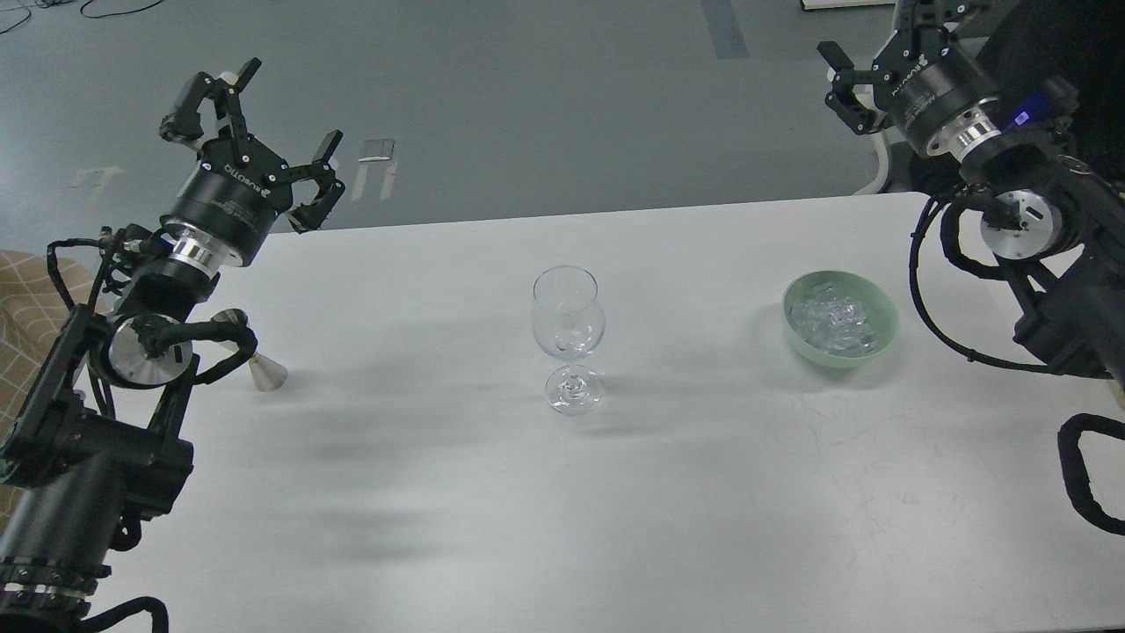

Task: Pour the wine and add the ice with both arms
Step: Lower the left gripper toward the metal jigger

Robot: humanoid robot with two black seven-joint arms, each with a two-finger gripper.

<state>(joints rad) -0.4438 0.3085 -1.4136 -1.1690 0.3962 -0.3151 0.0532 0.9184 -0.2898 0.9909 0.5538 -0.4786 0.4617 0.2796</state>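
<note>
A clear stemmed glass (568, 338) stands upright at the middle of the white table (562, 492). A pale green bowl (883, 303) to its right holds several glassy ice chunks (831, 321). A small silver metal cup (264, 371) lies at the left, partly hidden behind my left arm. I cannot make out any wine. My left gripper (281, 114) is open and empty, raised over the table's far left corner. My right gripper (879, 40) is open and empty, raised beyond the far right corner, with one finger cut off by the top edge.
My two black arms with looping cables run along the left and right edges of the table. Grey floor lies beyond the far edge. A tan patterned thing (18, 299) shows at the far left.
</note>
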